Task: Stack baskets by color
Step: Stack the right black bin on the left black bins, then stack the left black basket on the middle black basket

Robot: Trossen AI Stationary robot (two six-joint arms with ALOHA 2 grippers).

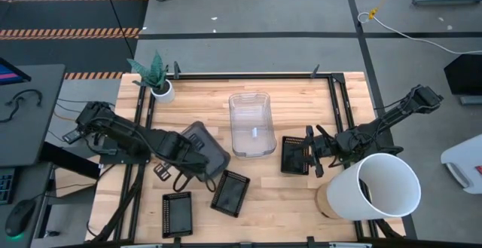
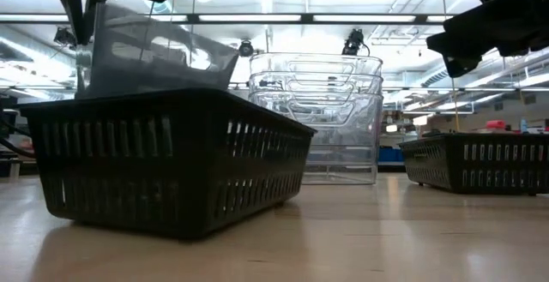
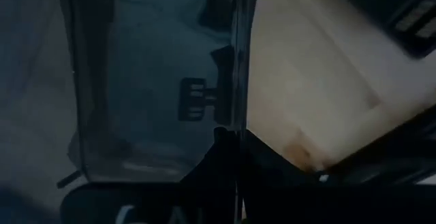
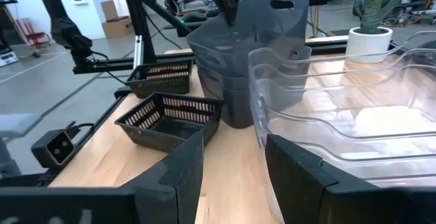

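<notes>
Smoky grey baskets at bench 9 o'clock, tilted, rim pinched in closed left hand, lifted for stacking. Clear stack centre. Right hand part-open, empty, over black mesh basket at 3 o'clock.

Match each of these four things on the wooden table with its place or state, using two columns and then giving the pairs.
Things:
1. smoky dark grey plastic basket
2. stack of clear transparent plastic baskets
3. large white cylindrical bucket
4. small white plant pot

Places or states:
A. standing upright at the table's right front
B. far left corner of the table
C. clamped by the left gripper, lifted and tilted
D. middle of the table, standing free

Pairs: 1-C, 2-D, 3-A, 4-B
</notes>
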